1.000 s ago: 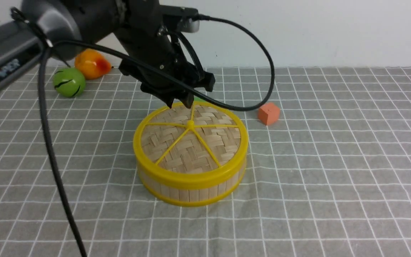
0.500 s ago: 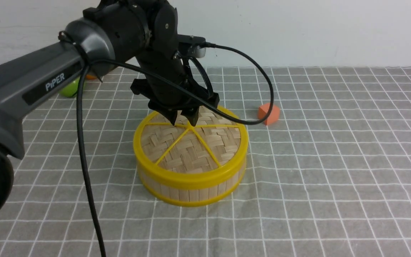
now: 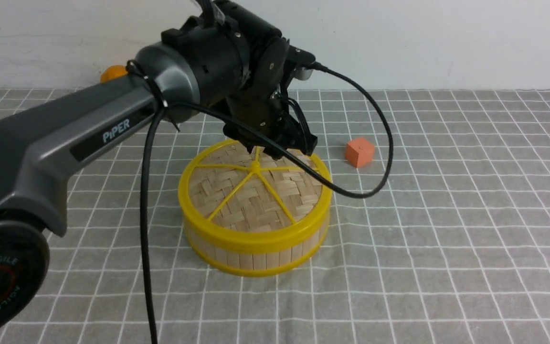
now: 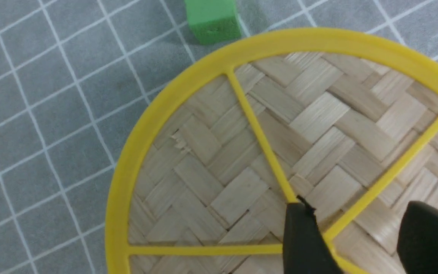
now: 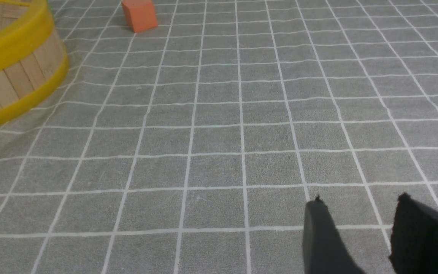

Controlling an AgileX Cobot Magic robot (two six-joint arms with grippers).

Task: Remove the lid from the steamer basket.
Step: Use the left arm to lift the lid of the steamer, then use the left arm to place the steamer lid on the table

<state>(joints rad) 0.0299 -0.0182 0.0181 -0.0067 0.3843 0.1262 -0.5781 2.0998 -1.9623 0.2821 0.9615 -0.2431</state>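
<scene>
The lid (image 3: 251,196) is a woven bamboo disc with a yellow rim and yellow spokes. It sits flat on the steamer basket (image 3: 256,255), whose slat wall shows below the rim. My left gripper (image 3: 265,153) hovers open just above the lid, slightly beyond its central knob (image 3: 255,166). In the left wrist view the lid (image 4: 242,182) fills the lower right of the frame. The left gripper (image 4: 356,217) straddles a spoke there, and one finger (image 4: 302,239) covers the point where the spokes meet. My right gripper (image 5: 359,205) stands open over bare cloth, well away from the basket (image 5: 13,76).
An orange cube (image 3: 360,152) lies on the checked cloth right of the basket and shows again as the orange cube (image 5: 139,15) in the right wrist view. A green cube (image 4: 212,19) sits just beyond the lid's rim. An orange fruit (image 3: 112,72) peeks out behind the left arm.
The left arm has swung in over the basket, and its gripper came down to the lid and shifted right. The jaws stayed open. The arm now hides the green fruit.
</scene>
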